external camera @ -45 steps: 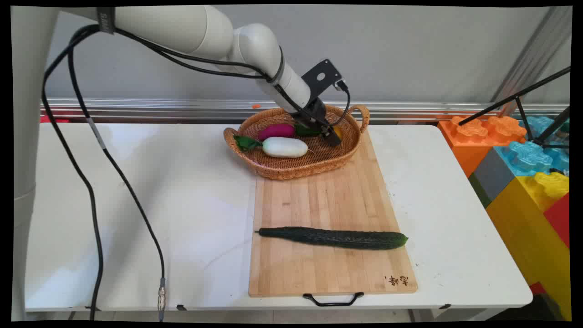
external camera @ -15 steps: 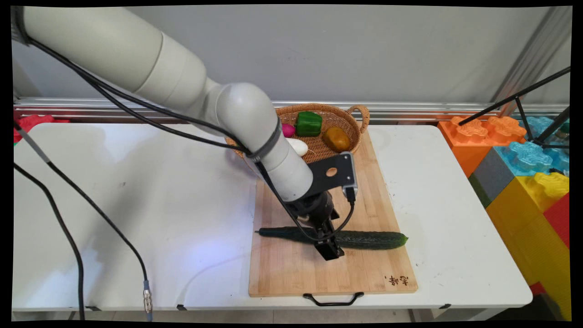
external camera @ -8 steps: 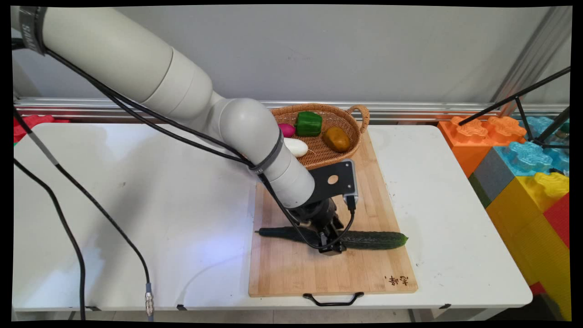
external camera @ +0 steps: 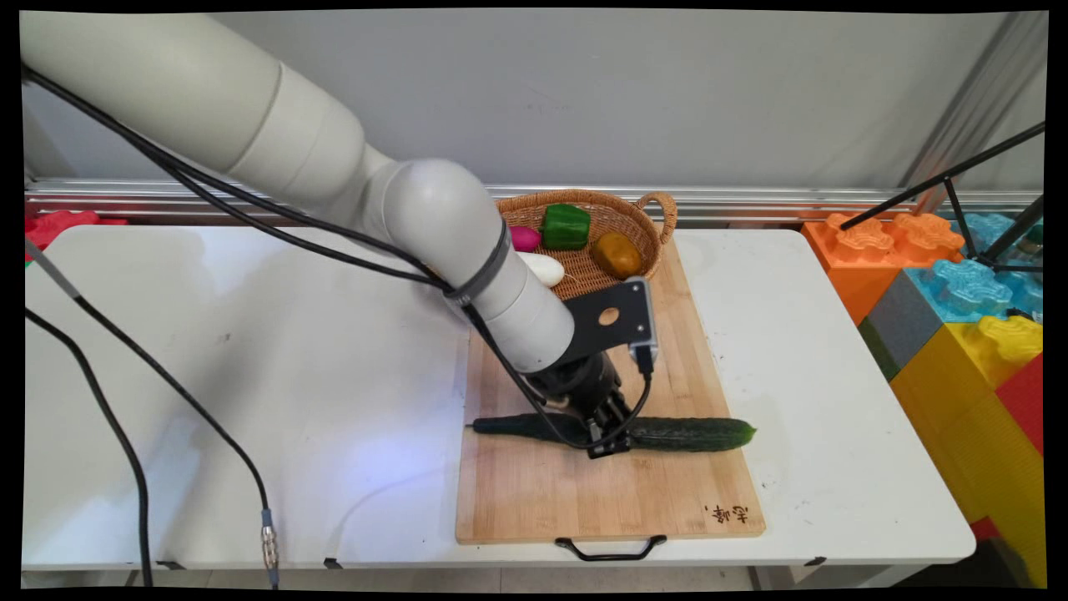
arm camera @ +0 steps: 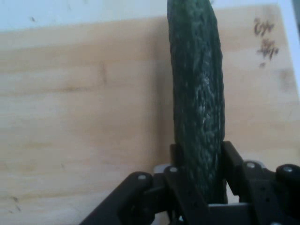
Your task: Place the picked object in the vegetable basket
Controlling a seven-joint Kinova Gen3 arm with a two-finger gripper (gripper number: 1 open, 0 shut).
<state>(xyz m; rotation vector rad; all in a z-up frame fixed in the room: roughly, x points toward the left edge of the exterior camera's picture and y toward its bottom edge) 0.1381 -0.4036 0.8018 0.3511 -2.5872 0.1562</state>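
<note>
I see a white tabletop (external camera: 250,359) standing before a plain grey wall, with big plastic building blocks in orange, blue and yellow (external camera: 959,300) beside its right end. A long rectangular cutting board of light wood (external camera: 584,501) lies on the tabletop, its black handle at the near edge. On the far end of the board rests an oval woven wicker basket (external camera: 642,242); in it I can see a green bell pepper (external camera: 566,226), a brown potato (external camera: 617,255), a white radish (external camera: 544,269) and a piece of something magenta (external camera: 526,239), partly hidden by the arm. A long dark green cucumber (external camera: 692,434) is held just above the near half of the board. My black claw (external camera: 607,440) is down on the cucumber near its middle, and in the hand view both fingers (arm camera: 232,161) are pressed against its sides, so it is closed around the cucumber (arm camera: 197,93).
</note>
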